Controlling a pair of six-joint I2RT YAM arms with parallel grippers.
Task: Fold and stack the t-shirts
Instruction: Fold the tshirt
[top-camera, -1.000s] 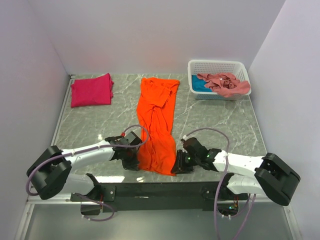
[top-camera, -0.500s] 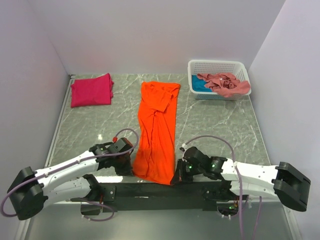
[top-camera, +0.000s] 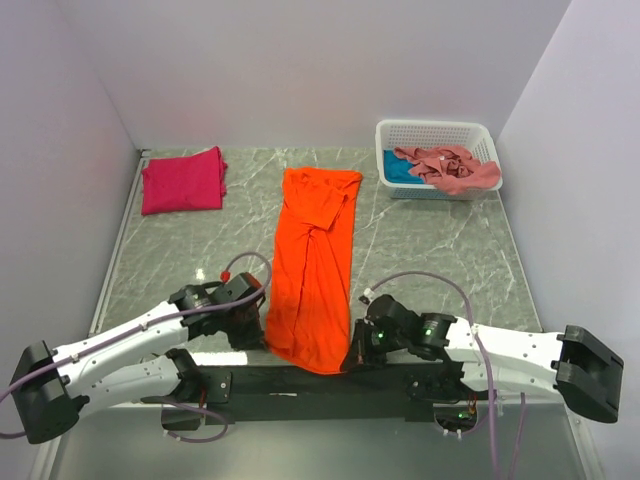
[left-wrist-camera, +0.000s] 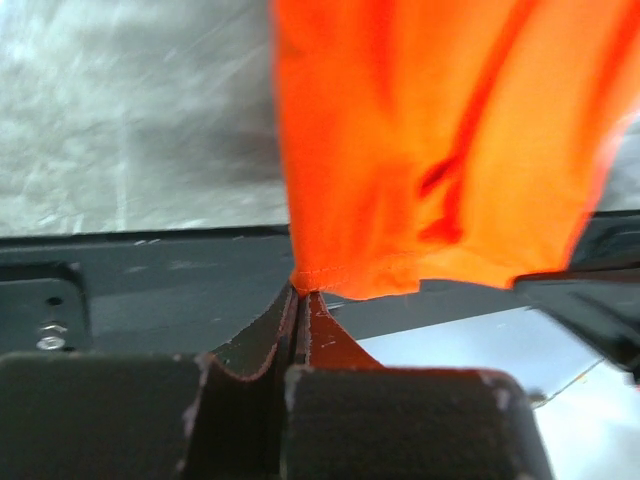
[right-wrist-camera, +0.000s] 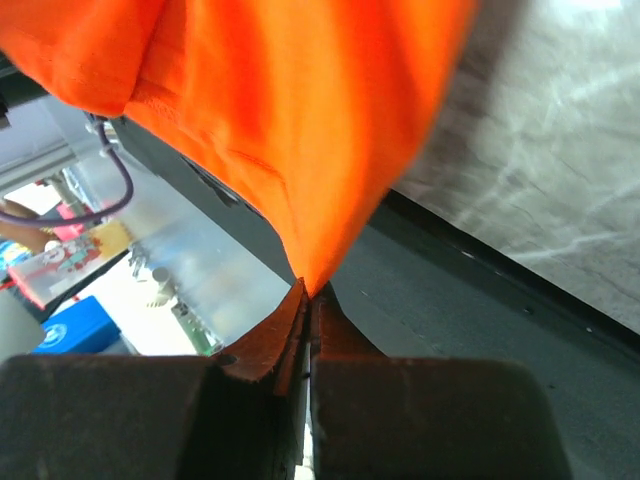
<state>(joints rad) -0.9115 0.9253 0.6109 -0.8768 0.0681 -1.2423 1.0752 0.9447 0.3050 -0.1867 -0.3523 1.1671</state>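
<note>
Left gripper (left-wrist-camera: 297, 297) fingers are seen pressed together on one near corner of the orange t-shirt (top-camera: 315, 260), with the stitched hem pinched right at the fingertips in the left wrist view. The right gripper (right-wrist-camera: 308, 292) is likewise clamped on cloth: a pointed fold of the same shirt's other near corner is nipped between its closed fingers. From above, both arms are stretched low along the near edge of the table (top-camera: 430, 240), one on each side of the shirt.

A grey-green marbled surface is shown on the table, which is walled in on three sides. The orange t-shirt is laid as a long narrow strip down the middle, from near the back to the front edge. Its near end is held between the two grippers over the black rail (top-camera: 300, 378) at the front. Creases and an overlapping flap are visible along its far half.

At the back right corner a white lattice basket (top-camera: 435, 127) is placed. A magenta-red t-shirt (top-camera: 183, 180) is set at the back left, folded into a flat rectangle, well apart from the orange one. A salmon-pink t-shirt (top-camera: 450, 165) is bunched in the basket and spills over its near rim, and a teal-blue t-shirt (top-camera: 398, 170) is partly covered beneath it on the left side.
</note>
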